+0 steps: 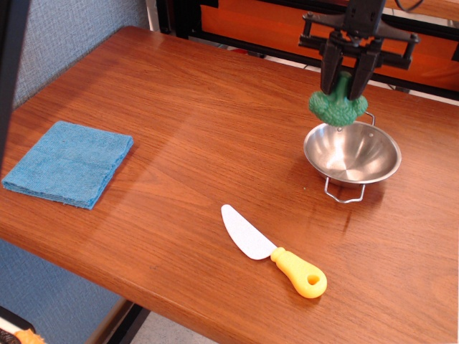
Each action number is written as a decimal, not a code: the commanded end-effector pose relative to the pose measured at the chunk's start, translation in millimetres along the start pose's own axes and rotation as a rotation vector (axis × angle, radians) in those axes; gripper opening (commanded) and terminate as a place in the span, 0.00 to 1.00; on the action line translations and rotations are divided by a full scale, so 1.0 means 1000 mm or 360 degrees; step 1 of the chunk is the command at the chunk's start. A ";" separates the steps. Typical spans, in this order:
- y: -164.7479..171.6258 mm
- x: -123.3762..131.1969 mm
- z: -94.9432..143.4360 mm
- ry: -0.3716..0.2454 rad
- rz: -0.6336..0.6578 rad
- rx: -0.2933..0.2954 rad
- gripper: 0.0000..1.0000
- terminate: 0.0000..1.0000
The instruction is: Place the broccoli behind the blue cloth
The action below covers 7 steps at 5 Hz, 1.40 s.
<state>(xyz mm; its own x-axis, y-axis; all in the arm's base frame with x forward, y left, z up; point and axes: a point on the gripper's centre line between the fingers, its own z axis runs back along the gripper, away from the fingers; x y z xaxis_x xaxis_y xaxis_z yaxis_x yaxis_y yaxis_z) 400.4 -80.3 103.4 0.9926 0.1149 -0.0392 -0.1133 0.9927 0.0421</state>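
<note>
The dark green broccoli hangs head down in the air just above the back left rim of the steel bowl. My black gripper is shut on its stem from above, at the far right of the table. The blue cloth lies flat near the table's left front edge, far to the left of the gripper.
A toy knife with a white blade and yellow handle lies in front of the bowl. The bowl holds nothing and has two wire handles. An orange and black frame runs along the table's back edge.
</note>
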 end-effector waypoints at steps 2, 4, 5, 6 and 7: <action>0.128 -0.012 0.023 -0.0067 0.0585 -0.0033 0.00 0.00; 0.184 0.004 -0.015 0.0027 0.0838 -0.0003 0.00 0.00; 0.205 0.010 -0.025 0.0015 0.0926 0.0023 0.00 0.00; 0.226 0.011 -0.036 0.0013 0.1000 0.0033 0.00 0.00; 0.237 0.013 -0.042 0.0005 0.1038 0.0015 0.00 0.00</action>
<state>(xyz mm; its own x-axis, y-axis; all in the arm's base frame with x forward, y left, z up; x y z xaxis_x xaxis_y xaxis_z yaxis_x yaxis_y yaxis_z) 392.1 154.1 52.8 0.7223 0.6889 -0.0614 -0.6835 0.7245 0.0889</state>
